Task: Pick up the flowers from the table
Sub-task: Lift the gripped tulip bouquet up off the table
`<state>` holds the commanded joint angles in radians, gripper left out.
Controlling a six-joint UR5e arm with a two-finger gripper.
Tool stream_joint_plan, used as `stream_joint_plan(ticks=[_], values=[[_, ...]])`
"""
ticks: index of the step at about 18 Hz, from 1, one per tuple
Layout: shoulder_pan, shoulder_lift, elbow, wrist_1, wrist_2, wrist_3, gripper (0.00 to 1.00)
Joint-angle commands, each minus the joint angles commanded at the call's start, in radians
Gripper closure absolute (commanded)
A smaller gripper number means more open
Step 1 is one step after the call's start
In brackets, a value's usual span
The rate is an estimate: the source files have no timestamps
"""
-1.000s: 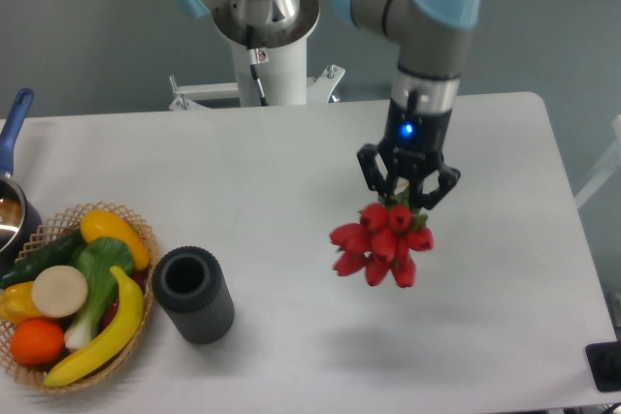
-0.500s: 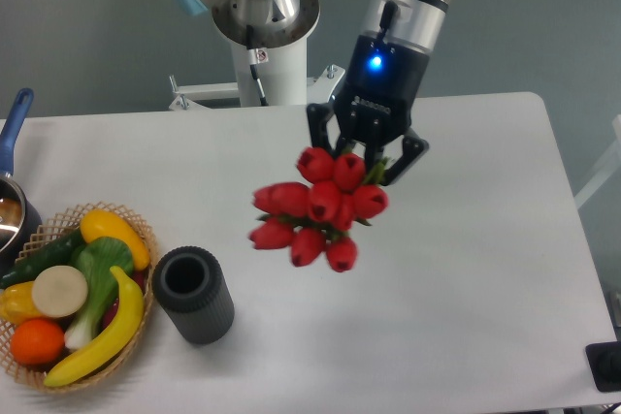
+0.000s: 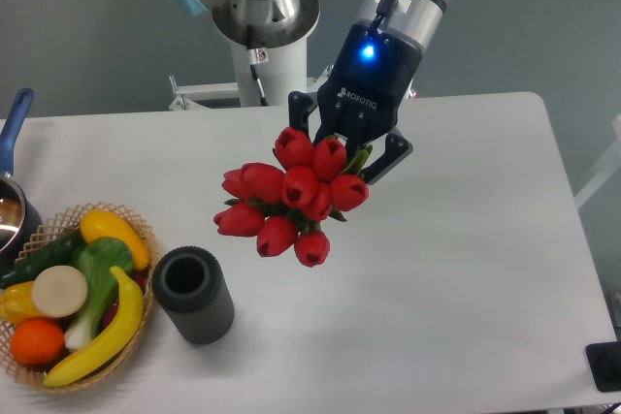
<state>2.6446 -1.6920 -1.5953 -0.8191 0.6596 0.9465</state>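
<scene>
Jaws closed on the stems of the tulip bunch, whose red heads fan out toward the camera and hide the stems. The gripper, a blue lamp lit on its body, holds the bunch in the air above the white bench, clear of the surface. Near left, a dark ribbed cylindrical cup stands upright; beside it, a wicker basket of vegetables and fruit.
</scene>
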Motion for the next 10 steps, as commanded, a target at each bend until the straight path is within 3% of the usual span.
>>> stream_joint_plan(ticks=[10], values=[[0.005,0.0,0.005,0.0,-0.003,-0.002,0.69]])
